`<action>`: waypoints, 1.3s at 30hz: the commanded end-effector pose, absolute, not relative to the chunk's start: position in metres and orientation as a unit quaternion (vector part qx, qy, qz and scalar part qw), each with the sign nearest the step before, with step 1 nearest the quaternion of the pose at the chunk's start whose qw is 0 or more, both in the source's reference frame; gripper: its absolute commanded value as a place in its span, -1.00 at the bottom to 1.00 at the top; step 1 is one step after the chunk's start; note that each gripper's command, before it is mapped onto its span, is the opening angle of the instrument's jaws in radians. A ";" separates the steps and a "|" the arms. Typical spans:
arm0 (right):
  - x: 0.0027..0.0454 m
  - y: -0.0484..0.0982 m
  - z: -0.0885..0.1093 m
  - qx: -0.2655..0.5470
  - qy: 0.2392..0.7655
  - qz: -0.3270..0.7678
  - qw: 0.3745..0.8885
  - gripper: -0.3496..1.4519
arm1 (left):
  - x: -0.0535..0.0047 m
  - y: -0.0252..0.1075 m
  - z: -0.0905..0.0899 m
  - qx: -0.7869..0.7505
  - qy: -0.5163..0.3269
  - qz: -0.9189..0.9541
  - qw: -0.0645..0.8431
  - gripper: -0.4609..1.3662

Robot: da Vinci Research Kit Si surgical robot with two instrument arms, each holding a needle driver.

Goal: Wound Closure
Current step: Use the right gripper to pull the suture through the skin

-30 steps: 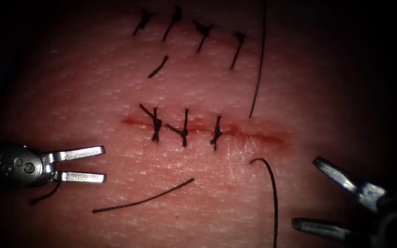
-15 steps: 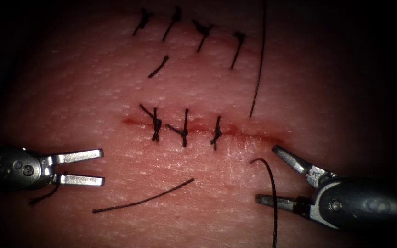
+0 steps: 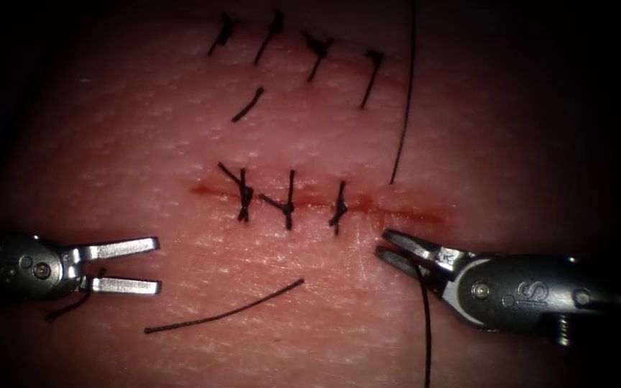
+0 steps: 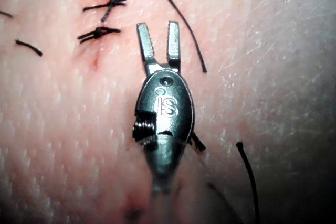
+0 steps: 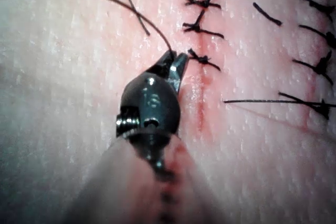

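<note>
The cut (image 3: 325, 202) runs across the middle of the tissue (image 3: 145, 144), three stitches (image 3: 289, 200) crossing it. The left tool (image 3: 134, 266) sits lower left, a loose thread piece (image 3: 224, 310) just right of it. The right tool (image 3: 395, 249) lies lower right, tips on the thread (image 3: 426, 316) below the cut's right end
</note>
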State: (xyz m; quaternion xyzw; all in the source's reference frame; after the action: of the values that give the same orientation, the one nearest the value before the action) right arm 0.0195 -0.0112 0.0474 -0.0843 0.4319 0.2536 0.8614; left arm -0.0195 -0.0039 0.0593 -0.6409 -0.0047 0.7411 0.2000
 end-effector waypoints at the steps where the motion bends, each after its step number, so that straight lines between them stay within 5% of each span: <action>1: 0.0193 -0.011 0.047 -0.085 0.434 0.253 0.861 -1.00 | -0.0195 -0.004 0.059 -0.641 -0.005 0.741 0.200 -0.34; 13: 0.0213 -0.016 0.044 0.006 0.432 0.321 0.843 -1.00 | -0.0196 -0.004 0.059 -0.641 -0.005 0.741 0.200 -0.35; 39: 0.0387 -0.028 0.034 0.123 0.452 0.223 0.855 -1.00 | -0.0195 -0.004 0.060 -0.642 -0.005 0.741 0.199 -0.36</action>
State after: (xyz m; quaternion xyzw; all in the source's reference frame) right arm 0.0397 -0.0287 0.0330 0.1291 0.4538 0.2189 0.8541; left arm -0.0195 -0.0036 0.0595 -0.6415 -0.0051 0.7407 0.1992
